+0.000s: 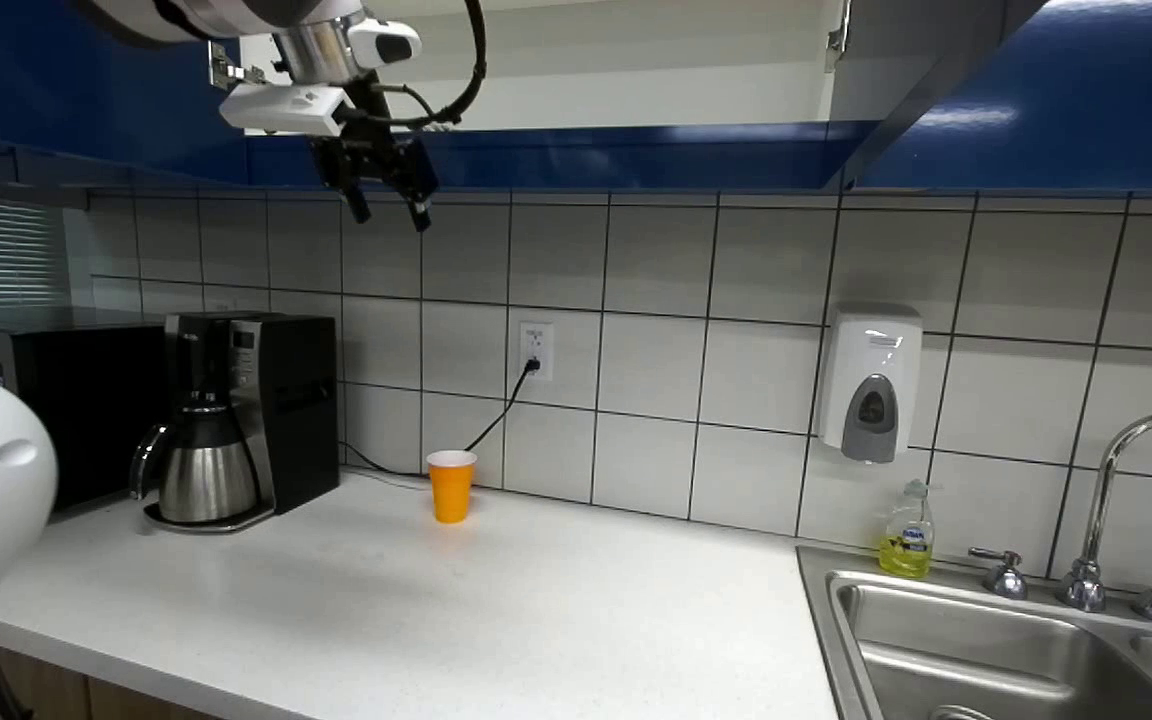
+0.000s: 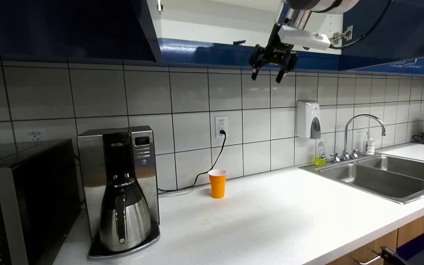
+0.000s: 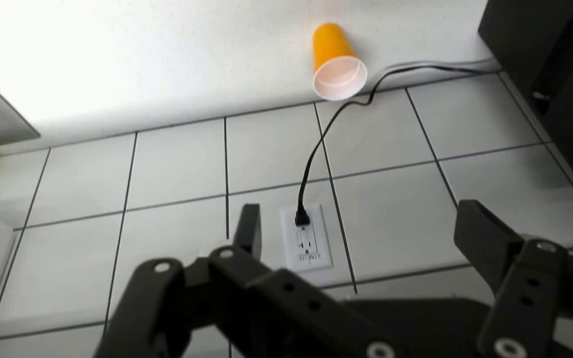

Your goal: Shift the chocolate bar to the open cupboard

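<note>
Your fingers are spread wide apart; the chocolate bar lies at the front edge of the cupboard

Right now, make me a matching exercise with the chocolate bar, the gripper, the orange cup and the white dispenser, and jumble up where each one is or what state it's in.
1. chocolate bar
2. gripper
3. orange cup
4. white dispenser

A. open, holding nothing
B. mounted on the tiled wall
C. at the front edge of the open cupboard
D. standing upright on the white counter

Pairs: 1-C; 2-A; 3-D; 4-B
</note>
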Robot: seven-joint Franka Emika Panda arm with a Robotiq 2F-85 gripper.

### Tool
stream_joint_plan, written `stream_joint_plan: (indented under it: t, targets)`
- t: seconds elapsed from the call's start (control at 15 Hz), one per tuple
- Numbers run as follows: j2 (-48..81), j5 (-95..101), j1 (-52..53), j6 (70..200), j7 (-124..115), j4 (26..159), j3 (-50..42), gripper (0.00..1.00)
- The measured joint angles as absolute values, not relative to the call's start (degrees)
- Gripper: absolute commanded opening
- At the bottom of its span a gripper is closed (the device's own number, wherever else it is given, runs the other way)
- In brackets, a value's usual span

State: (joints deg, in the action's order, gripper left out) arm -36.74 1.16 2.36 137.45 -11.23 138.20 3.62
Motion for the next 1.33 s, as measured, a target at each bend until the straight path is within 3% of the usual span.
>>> stream_joint_plan:
  t: [1.33]
  targets:
    - [-21.24,2.77,1.34,139.51,-10.94,155.6,2.56,1.0]
